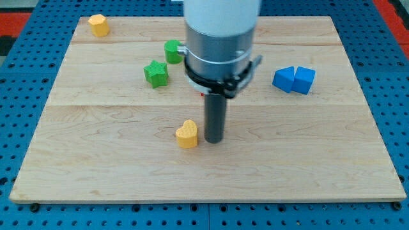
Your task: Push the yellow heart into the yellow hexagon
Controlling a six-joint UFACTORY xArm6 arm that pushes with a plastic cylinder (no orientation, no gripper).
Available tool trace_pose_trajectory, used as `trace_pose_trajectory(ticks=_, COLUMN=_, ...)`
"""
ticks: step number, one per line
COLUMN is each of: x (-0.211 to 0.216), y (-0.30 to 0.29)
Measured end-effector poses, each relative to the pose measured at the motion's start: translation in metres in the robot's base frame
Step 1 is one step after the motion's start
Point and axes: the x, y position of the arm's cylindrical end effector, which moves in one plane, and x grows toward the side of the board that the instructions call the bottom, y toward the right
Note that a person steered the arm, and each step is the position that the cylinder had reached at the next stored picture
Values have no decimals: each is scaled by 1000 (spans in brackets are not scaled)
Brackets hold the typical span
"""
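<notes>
Yellow heart [187,134] just left of my tip [214,140]

No gripper here, only a rod. Heart lies low on the counter [96,160]; the yellow hexagon [98,25] sits well apart, top-left corner.

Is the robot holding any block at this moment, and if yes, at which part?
Nothing is held. My tip only stands beside the yellow heart, on its right in the view.
</notes>
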Motion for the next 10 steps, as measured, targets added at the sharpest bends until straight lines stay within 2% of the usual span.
trace_pose_trajectory(ticks=1, x=-7, y=-33)
trace_pose_trajectory(ticks=3, x=30, y=-42)
trace_pose_trajectory(ticks=4, x=23, y=-98)
trace_pose_trajectory(ticks=6, x=-22, y=-158)
trace_pose_trajectory(ticks=10, x=-69, y=-184)
